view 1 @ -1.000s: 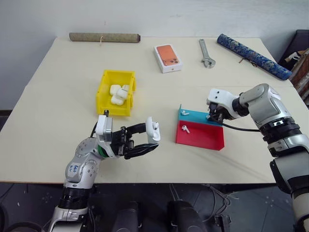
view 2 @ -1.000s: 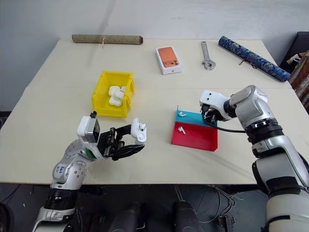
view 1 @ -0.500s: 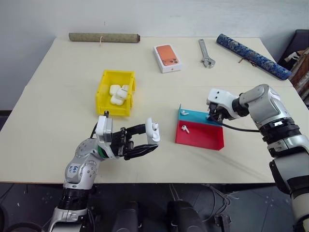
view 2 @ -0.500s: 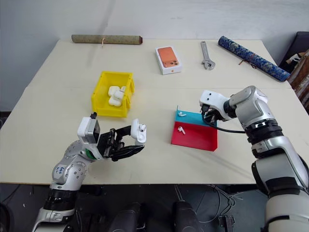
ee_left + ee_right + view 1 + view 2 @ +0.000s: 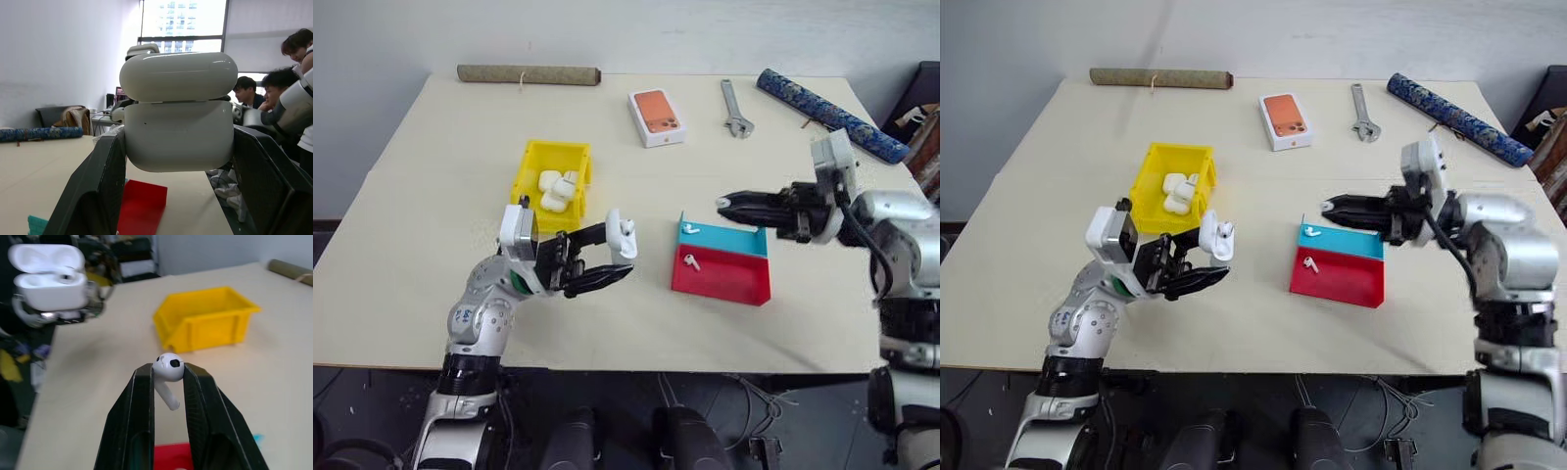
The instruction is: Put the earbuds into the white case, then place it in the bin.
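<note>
My left gripper (image 5: 617, 255) is shut on the white case (image 5: 621, 237), held above the table's front left with its lid flipped open (image 5: 48, 280); one earbud sits inside it. To the right, my right gripper (image 5: 724, 204) points level toward the case, shut on an earbud (image 5: 169, 366), whose stem hangs between the fingers. It hovers over the far edge of the red-and-blue tray (image 5: 744, 284). Two more earbuds lie on the tray, one on the blue part (image 5: 689, 230) and one on the red part (image 5: 689, 261). The yellow bin (image 5: 521, 181) stands behind the left gripper with several white cases in it.
Along the table's far side lie a brown roll (image 5: 529, 74), a phone box (image 5: 657, 117), a wrench (image 5: 735, 108) and a blue patterned roll (image 5: 827, 115). People sit in the room beyond the table (image 5: 274, 88).
My right gripper has lifted off the tray's far right corner with an earbud and swung round to point left at the case. The left gripper has risen a little with the open case.
</note>
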